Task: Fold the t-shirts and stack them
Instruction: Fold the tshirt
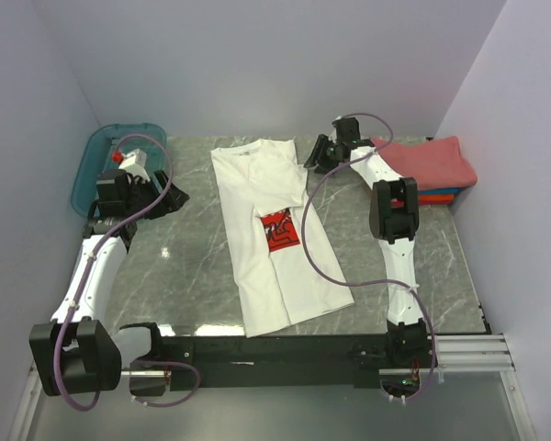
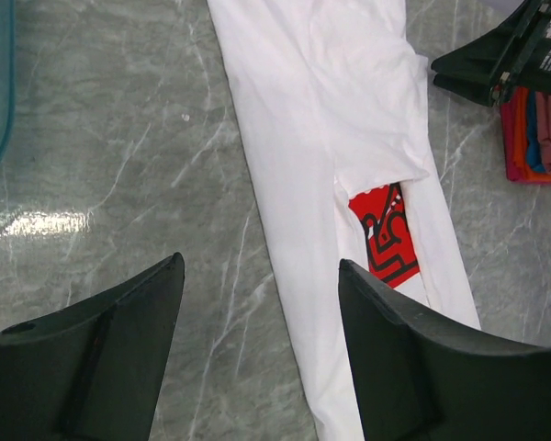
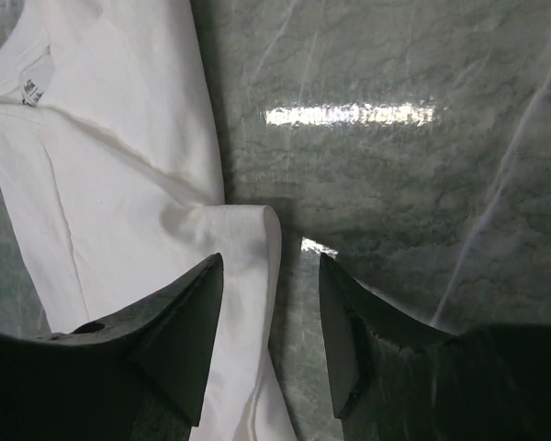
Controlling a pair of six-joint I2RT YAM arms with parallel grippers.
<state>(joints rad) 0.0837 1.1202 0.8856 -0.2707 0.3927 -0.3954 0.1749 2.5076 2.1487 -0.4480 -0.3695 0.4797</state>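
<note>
Sides of the white tee (image 1: pixel 271 234) are folded inward to narrow it, and it is laid lengthwise on the table (image 1: pixel 193 271). The left gripper (image 2: pixel 262 266) is held open and empty beside it. The right gripper (image 3: pixel 271 262) is spread, empty, over the tee's far right edge, seemingly to be closed there.

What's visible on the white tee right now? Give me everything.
The white tee is a short-sleeved shirt of soft, lightly creased fabric. It lies flat in the middle of the grey marbled table, collar at the far end, hem by the near edge. Its sides are folded in over the front into a long strip, so only part of the red square print shows. A neck label sits inside the collar. The right end effector, open, is over the folded far-right sleeve edge; contact can't be told.
</note>
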